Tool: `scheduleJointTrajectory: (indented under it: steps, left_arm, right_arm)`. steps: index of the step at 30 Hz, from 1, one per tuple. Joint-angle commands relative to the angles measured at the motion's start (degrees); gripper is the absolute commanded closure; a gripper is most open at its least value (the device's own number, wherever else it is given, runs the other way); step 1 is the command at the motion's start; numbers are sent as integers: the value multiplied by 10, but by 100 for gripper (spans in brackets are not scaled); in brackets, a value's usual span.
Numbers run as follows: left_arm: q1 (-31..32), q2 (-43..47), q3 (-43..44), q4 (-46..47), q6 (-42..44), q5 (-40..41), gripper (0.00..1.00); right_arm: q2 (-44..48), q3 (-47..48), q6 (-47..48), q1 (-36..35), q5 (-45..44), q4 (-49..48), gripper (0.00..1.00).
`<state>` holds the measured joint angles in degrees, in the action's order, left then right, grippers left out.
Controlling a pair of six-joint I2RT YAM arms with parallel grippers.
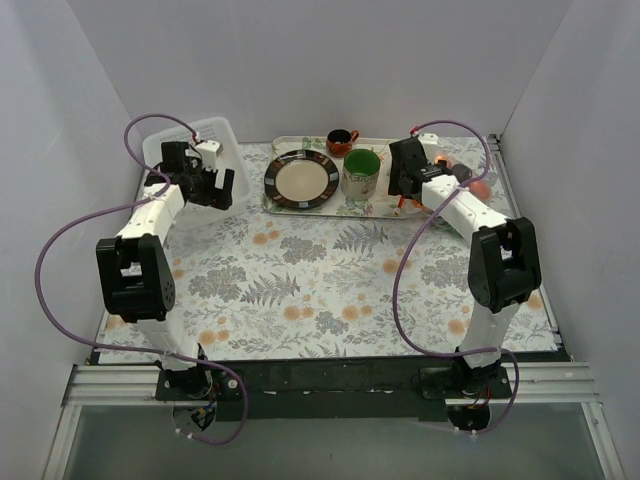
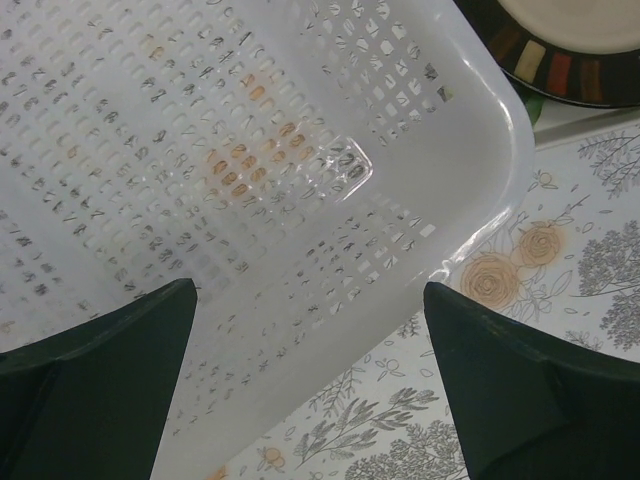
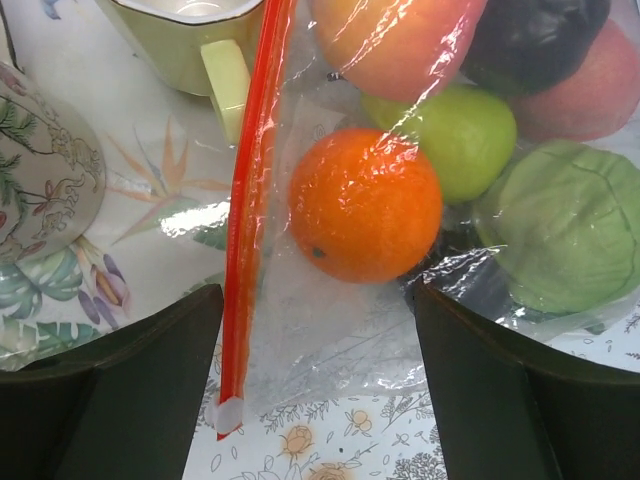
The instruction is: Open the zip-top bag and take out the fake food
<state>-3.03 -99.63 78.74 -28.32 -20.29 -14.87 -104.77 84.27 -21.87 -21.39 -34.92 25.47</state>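
Hovering at the near corner of the zip-top bag (image 3: 340, 340) with the right gripper (image 3: 315, 390) spread wide, facing along its zip strip (image 3: 250, 200), with the even wider left gripper (image 2: 310, 390) well away from it

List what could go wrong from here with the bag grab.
1. The right pincer straddles both the zip strip and the orange. Closing could pinch the fruit through the zip-top bag instead of one lip.
2. The green mug has its handle right beside the strip, so tugging may knock it.
3. The left pincer hangs open over the basket, so nothing anchors the bag and it may just slide.
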Motion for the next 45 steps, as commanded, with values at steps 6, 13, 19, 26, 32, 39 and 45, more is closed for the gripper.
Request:
scheduleJointTrajectory:
  steps: [6, 13, 19, 26, 32, 39, 45]
  left_arm:
    - [5, -29, -16, 34, 18, 9, 2]
    - [5, -43, -23, 31, 36, 10, 2]
    - [5, 28, -30, -38, 89, -85, 2]
    - [5, 107, -57, -92, 114, -116, 2]
    - [6, 131, -177, -31, 128, -51, 2]
    - [6, 131, -118, -46, 98, -92, 2]
    - [6, 122, 93, -161, 44, -203, 2]
  right_arm:
    - [-38, 24, -28, 1, -31, -28, 24]
    - [-47, 13, -30, 1, -22, -30, 39]
    - [-52, 15, -19, 1, -20, -29, 31]
    - [-62, 5, -12, 3, -38, -30, 49]
    - [-68, -6, -26, 10, -42, -16, 68]
    - [-1, -54, -48, 10, -40, -17, 99]
    - [68, -118, -64, 10, -22, -29, 99]
